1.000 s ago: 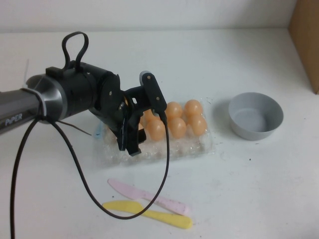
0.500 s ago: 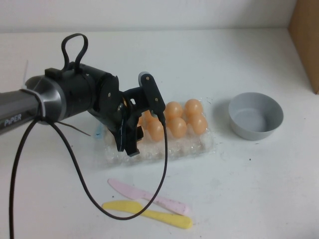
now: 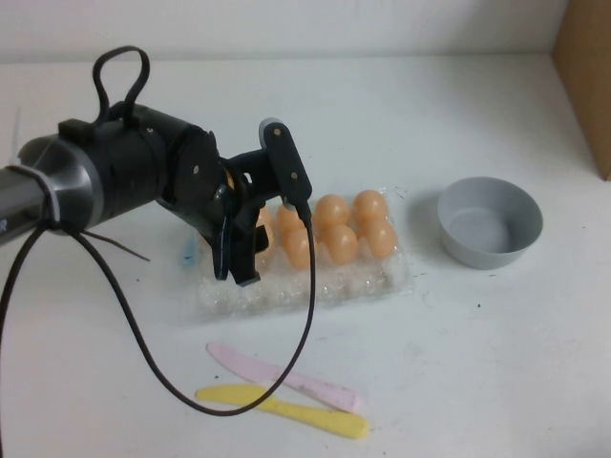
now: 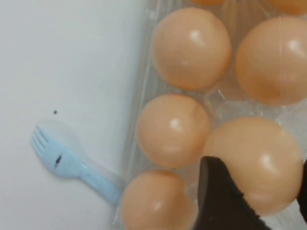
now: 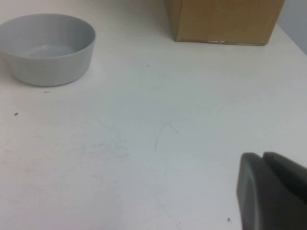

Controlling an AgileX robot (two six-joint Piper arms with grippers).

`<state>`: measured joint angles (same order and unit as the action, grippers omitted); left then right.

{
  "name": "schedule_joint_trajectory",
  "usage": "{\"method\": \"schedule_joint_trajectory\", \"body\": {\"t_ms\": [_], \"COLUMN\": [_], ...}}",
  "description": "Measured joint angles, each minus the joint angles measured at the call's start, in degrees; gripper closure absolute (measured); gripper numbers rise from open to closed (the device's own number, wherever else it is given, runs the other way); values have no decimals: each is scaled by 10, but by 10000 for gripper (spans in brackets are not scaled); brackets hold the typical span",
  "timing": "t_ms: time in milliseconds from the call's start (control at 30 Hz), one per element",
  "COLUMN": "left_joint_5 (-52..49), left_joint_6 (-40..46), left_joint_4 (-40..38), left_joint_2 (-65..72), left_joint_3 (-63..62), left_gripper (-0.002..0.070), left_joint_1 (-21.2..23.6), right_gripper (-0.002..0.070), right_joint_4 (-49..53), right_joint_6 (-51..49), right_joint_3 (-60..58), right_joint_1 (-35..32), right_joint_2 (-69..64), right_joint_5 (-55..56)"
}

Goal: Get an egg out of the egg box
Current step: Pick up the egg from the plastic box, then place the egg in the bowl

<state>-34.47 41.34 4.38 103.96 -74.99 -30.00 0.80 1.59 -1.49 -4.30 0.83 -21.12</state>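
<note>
The egg (image 4: 256, 165), glossy peach-orange, sits in a cup at the left end of the egg box (image 3: 334, 281). It lies partly hidden between the spread fingers (image 4: 218, 201) of the left gripper (image 3: 243, 250). The right gripper (image 5: 271, 194), cut off at the frame's edge, hovers over bare table (image 5: 144, 143) with jaws pressed together, well away from the grey bowl (image 5: 45, 48).

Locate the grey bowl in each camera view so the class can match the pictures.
High view: the grey bowl sits right of the egg box; the left gripper hangs over that box's left end.
Left wrist view: not in it; the open left gripper straddles an egg.
Right wrist view: the bowl stands well away from the shut right gripper.
Shared landmark: the cardboard box, also in the right wrist view.
</note>
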Motion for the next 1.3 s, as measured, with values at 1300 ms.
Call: {"method": "schedule_joint_trajectory", "body": {"t_ms": [1300], "left_joint_5": [188], "left_joint_6": [-181], "left_joint_4": [-76], "left_joint_2": [168], "left_joint_3": [-235], "left_gripper": [393], "left_joint_1": [-159], "right_gripper": [694], "right_joint_4": [0], "right_joint_6": [0], "right_joint_3": [0], "right_joint_1": [0], "right_joint_2": [0], "right_joint_5": [0]}}
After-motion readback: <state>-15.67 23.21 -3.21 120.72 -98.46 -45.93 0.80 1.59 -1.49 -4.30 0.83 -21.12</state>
